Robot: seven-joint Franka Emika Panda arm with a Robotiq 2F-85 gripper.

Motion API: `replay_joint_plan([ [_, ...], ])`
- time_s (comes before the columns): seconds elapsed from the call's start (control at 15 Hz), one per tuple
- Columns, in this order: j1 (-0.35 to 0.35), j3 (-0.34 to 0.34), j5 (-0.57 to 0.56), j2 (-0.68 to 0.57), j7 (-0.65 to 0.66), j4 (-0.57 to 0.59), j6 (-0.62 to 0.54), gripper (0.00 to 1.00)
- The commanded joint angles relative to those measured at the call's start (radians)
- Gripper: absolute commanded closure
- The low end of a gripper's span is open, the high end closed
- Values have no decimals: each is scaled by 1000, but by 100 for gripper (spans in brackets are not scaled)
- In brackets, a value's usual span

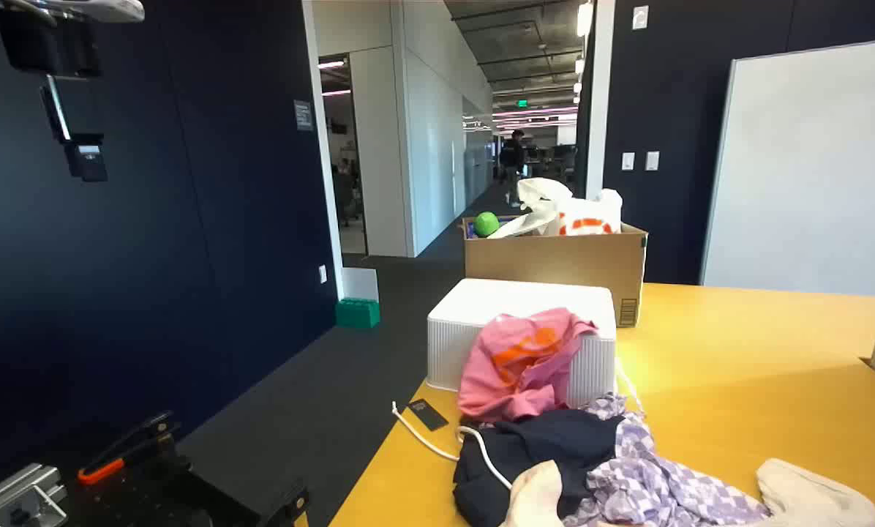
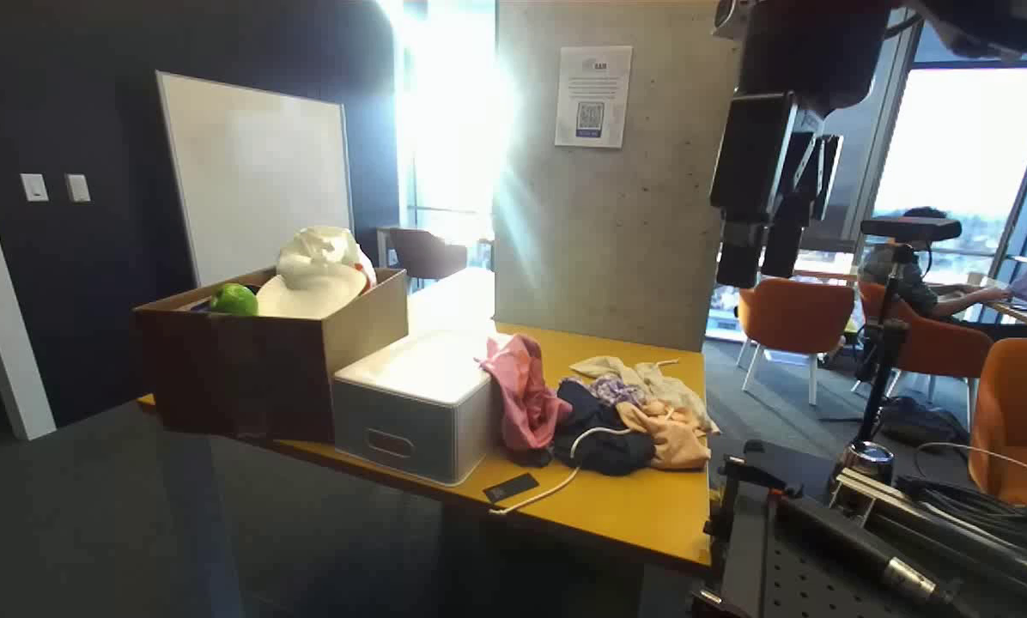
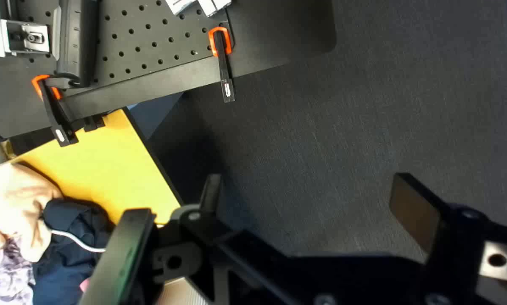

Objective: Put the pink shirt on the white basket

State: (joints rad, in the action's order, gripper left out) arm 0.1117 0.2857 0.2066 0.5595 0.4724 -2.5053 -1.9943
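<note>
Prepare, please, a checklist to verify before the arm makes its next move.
1. Black two-fingered end effector open and holding nothing: ok.
2. White ribbed rectangular basket resting on the flat yellow table: ok.
3. Pink cloth shirt with orange print fully atop the basket: not ok; part hangs down its side.
4. Shirt apart from the dark navy cloth garment: not ok; they seem to touch.
5. Shirt's hidden underside unsnagged: cannot tell.

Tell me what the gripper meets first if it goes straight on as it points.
The gripper would probably meet the dark floor first: in the wrist view, floor shows between the open jaws. The yellow table shows beside one jaw, but depth is unclear.
</note>
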Motion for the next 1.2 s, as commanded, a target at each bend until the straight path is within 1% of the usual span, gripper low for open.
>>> replay_joint_plan([
  [0.0,7,-6,-4,-1,3,2,2,0],
  [0.4,7,-6,-4,-1,3,2,2,0],
  [0.47,-9,-8,-14,-28,9,12,-21,0],
  [0.6,-34,-18,-29,-29,20,13,-67,0],
  [0.73,-70,-36,-61,-29,23,8,-137,0],
  [0.87,-116,-67,-100,-55,7,20,-211,0],
  [1.0,-161,-108,-136,-120,-20,52,-285,0],
  [1.13,-198,-161,-161,-235,-73,115,-365,0],
])
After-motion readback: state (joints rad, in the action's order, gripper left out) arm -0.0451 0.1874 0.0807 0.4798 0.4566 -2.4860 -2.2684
